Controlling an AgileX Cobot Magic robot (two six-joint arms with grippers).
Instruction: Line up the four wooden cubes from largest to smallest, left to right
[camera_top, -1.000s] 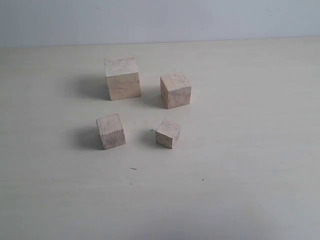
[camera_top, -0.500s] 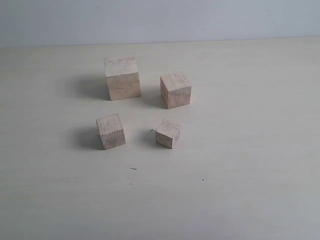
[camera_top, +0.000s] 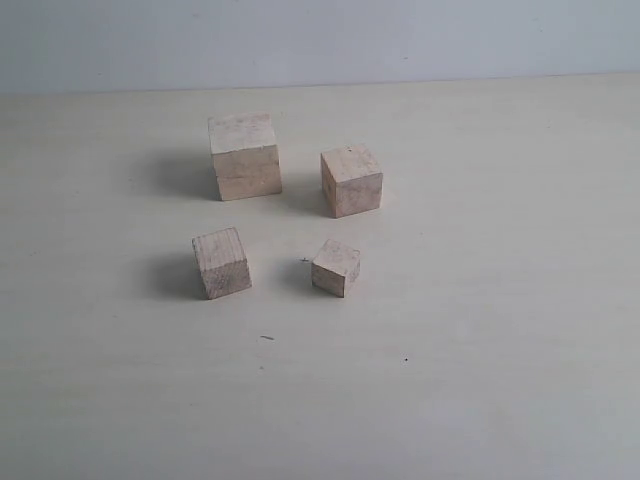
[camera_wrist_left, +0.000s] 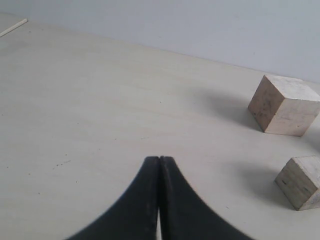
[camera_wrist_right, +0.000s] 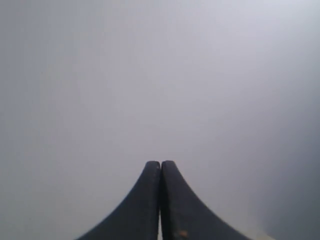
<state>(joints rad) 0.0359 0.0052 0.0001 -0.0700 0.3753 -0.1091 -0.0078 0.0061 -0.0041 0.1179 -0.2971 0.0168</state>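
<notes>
Fully closed, gripping nothing — the left gripper (camera_wrist_left: 159, 160) and the right gripper (camera_wrist_right: 160, 164).

My exterior camera looks down at a slant across the pale worktop (camera_top: 480, 330), with the light grey wall (camera_top: 320, 40) behind. My left wrist camera rides low over that worktop, facing the wall, and shares a large pale light-wood cube (camera_wrist_left: 282, 105) and a smaller pale cube (camera_wrist_left: 300, 181) with it. My right wrist camera faces featureless grey.

I've got bare table (camera_top: 500, 330) all round the four wooden cubes (camera_top: 244, 155); none touch, so there's a lane between each pair.
</notes>
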